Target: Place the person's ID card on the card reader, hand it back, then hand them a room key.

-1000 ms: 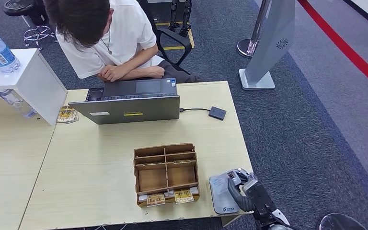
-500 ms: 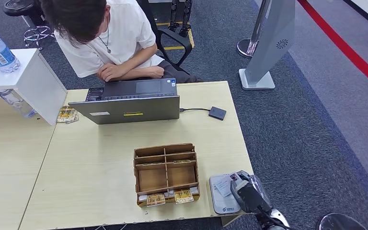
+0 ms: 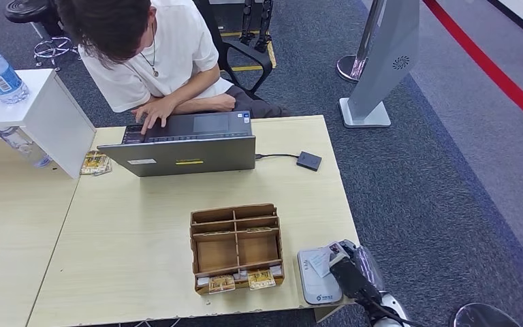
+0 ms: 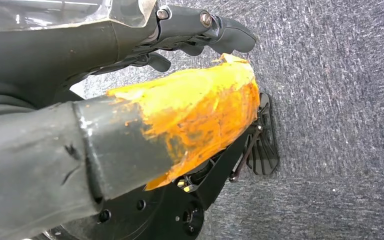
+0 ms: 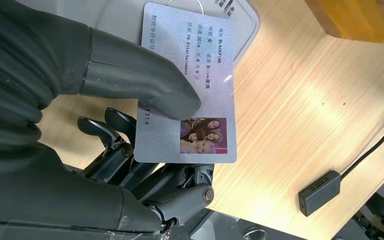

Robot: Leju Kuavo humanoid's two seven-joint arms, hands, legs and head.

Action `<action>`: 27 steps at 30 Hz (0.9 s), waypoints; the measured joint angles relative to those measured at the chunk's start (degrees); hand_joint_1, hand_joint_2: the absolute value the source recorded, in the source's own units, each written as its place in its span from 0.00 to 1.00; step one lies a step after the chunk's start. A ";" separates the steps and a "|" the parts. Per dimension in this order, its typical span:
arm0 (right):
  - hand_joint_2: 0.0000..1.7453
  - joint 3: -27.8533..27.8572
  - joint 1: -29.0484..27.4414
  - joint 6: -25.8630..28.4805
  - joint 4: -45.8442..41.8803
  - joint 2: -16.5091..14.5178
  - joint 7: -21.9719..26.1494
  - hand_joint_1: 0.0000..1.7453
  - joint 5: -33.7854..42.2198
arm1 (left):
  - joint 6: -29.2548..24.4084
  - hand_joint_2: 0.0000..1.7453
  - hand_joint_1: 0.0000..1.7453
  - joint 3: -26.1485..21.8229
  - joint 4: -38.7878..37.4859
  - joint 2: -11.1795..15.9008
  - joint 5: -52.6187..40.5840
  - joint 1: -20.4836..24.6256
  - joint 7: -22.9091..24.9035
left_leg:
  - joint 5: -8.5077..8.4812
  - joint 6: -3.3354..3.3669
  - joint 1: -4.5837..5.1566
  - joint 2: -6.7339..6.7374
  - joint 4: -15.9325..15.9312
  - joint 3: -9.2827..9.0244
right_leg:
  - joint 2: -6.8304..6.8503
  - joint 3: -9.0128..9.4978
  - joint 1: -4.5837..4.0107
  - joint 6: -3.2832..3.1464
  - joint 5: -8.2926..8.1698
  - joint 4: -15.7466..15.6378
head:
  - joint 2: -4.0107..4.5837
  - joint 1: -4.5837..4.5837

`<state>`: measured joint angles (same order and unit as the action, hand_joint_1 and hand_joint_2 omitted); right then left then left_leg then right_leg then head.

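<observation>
- The ID card (image 5: pixel 187 85) is a pale lilac-grey rectangle with rows of dark printed text and a small colour photo in one corner.
- The right hand (image 5: pixel 105 125) pinches it, thumb pressed on its face, darker fingers (image 5: pixel 125 150) curled beneath.
- The card hangs over the card reader (image 3: pixel 317 276), a grey rounded pad at the bench (image 3: pixel 143 225) corner, beside the wooden organiser (image 3: pixel 235 246).
- The left hand (image 4: pixel 130 100) hangs over carpet, its fingers open and holding nothing.
</observation>
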<state>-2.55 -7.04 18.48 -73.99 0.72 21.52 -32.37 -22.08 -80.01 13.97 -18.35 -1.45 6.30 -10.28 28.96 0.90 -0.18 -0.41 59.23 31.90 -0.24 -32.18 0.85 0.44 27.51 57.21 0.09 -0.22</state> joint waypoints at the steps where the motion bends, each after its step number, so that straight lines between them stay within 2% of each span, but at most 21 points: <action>1: 1.00 -0.05 0.06 0.29 0.13 0.01 -0.19 1.00 -0.54 | -0.04 0.00 0.00 -0.02 0.00 -0.02 0.07 0.00 -0.01 | 0.00 0.00 0.00 0.00 0.00 0.00 | 0.00 0.00 0.00 0.00 0.00 0.00 | 0.00 0.01; 12: 1.00 -1.21 1.01 1.54 1.57 0.45 -1.59 1.00 -4.25 | -0.25 0.00 0.00 -0.55 0.00 -0.41 0.55 0.06 -0.03 | 0.00 0.00 0.00 0.01 0.00 -0.02 | -0.01 0.01 0.00 0.00 0.00 0.00 | 0.00 0.01; 27: 1.00 -2.06 1.74 1.72 2.57 0.83 -1.72 1.00 -4.64 | -0.37 0.00 0.00 -0.88 0.00 -0.42 0.95 0.08 -0.05 | 0.00 0.00 0.00 0.02 0.00 -0.03 | -0.01 0.02 0.00 0.00 0.00 0.00 | 0.00 0.00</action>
<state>-4.61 -5.29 20.20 -71.42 1.55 19.80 -37.01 -22.45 -80.89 13.97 -18.78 -0.50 6.38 -10.34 28.96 0.90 -0.18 -0.39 59.23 31.87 -0.25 -32.16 0.85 0.44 27.51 57.21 0.09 -0.22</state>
